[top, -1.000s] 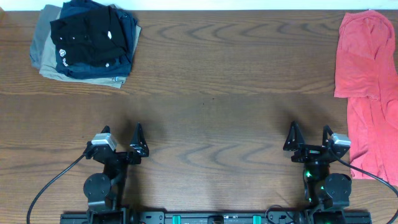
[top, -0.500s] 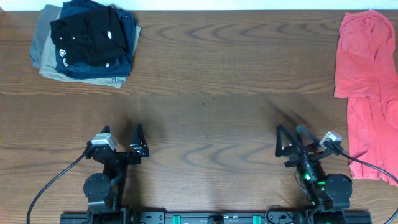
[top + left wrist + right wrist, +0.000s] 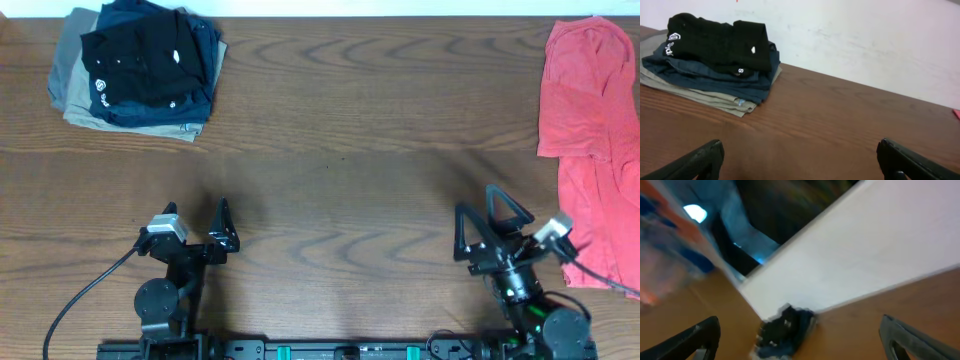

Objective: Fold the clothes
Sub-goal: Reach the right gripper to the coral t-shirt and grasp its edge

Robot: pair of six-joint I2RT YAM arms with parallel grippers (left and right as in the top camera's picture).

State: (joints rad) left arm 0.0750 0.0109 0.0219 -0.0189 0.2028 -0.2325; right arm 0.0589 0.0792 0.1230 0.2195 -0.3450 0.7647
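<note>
A coral-red, rumpled cotton T-shirt [image 3: 590, 130] lies unfolded along the right edge of the brown wood-grain tabletop [image 3: 340, 120], running from the far side towards the near one, with part of it cut off by the overhead frame. Neither arm touches it.

The left gripper [image 3: 196, 210] sits low at the near left of the tabletop, its black fingers [image 3: 702, 159] spread wide and holding nothing. Its wrist view looks across bare wood to a stack of folded garments [image 3: 135, 70], black on navy on khaki, at the far left corner against a white wall [image 3: 865, 40].

The right gripper [image 3: 476, 202] is at the near right, angled towards the far left, just beside the T-shirt's lower part but apart from it. Its fingers [image 3: 695, 337] also stand wide open and empty. Its wrist view is tilted and blurred; the small dark heap [image 3: 785, 327] in it is probably the same folded stack.
</note>
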